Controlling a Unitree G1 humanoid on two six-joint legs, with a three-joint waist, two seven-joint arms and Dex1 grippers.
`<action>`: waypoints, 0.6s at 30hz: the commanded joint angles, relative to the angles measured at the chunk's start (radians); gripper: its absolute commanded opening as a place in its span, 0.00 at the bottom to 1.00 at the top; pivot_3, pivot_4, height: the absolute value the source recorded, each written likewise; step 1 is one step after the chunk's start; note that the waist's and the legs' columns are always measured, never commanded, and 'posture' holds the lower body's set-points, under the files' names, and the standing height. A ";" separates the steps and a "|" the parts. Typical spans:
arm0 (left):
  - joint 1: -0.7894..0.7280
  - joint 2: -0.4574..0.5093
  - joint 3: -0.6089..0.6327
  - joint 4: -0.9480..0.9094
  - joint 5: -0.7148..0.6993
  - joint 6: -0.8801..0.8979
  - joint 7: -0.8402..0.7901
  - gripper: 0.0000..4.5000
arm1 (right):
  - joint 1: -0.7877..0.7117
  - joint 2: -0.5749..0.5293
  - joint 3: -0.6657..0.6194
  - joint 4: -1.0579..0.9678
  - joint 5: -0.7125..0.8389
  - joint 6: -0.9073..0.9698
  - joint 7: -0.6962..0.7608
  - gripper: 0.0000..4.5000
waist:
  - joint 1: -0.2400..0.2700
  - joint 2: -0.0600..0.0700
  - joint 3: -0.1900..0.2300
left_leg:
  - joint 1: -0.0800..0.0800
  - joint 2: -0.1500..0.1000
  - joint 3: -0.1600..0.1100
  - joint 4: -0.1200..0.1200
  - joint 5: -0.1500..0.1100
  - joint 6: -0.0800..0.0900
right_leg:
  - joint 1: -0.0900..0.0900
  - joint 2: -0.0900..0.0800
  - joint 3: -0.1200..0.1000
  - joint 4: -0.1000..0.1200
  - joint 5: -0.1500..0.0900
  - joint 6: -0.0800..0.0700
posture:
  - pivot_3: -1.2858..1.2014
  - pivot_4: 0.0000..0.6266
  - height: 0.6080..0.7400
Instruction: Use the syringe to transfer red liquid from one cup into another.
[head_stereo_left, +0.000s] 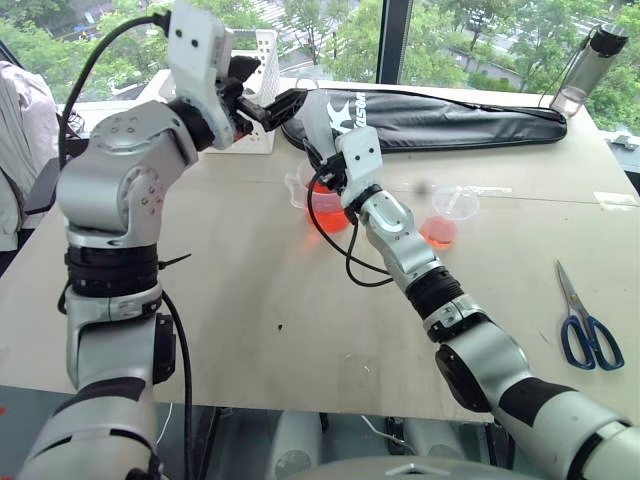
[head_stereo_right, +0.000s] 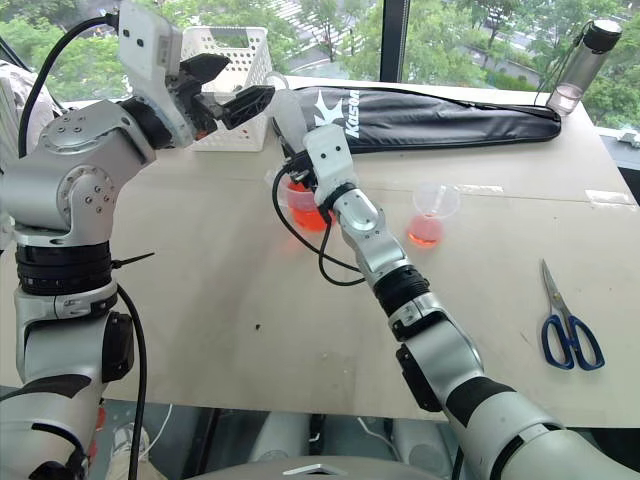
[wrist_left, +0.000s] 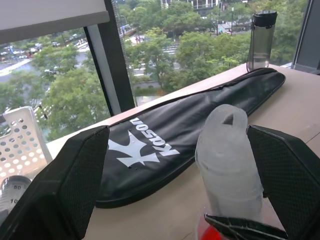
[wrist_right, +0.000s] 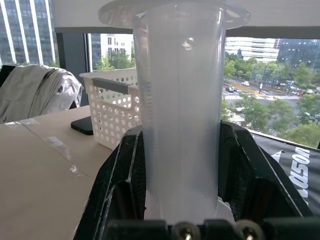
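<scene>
Table (head_stereo_left: 250, 300): pale wood, broad.
Windows (head_stereo_left: 330, 35): behind table, dark mullion (head_stereo_left: 392, 40).
Outside: green trees (wrist_left: 165, 55), office buildings (wrist_right: 260, 50).
Light: daylight.

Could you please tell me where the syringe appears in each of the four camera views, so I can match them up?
Left eye view: syringe upper centre, upright over the beaker, held by the right gripper.
Right eye view: upper centre-left, beside the white basket.
Left wrist view: pale top end between the open fingers.
Right wrist view: barrel fills the centre.
Shared landmark: the black bag.
</scene>
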 joint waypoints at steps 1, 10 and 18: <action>-0.062 -0.019 -0.010 0.041 0.048 -0.018 0.018 1.00 | 0.050 0.108 0.012 -0.039 -0.010 -0.011 -0.007 0.33 | 0.000 0.000 0.000 | 0.000 0.000 0.000 0.000 0.000 0.000 | 0.000 0.000 0.000 0.000 0.000 0.000 | 0.52 0.24 0.88; -0.084 -0.040 -0.052 0.063 0.135 -0.072 -0.011 0.42 | 0.052 0.113 0.019 -0.051 -0.007 -0.009 -0.015 0.33 | -0.006 0.000 0.000 | 0.000 0.000 0.000 0.001 0.000 0.000 | 0.000 0.000 0.000 0.001 0.000 0.000 | 0.52 0.24 0.88; -0.107 -0.052 -0.049 0.065 0.154 -0.136 -0.030 0.00 | 0.056 0.122 0.028 -0.051 0.001 -0.001 -0.004 0.32 | -0.013 0.000 0.000 | 0.000 0.000 0.000 0.003 0.000 0.000 | 0.000 0.000 0.000 0.003 0.000 0.000 | 0.52 0.24 0.88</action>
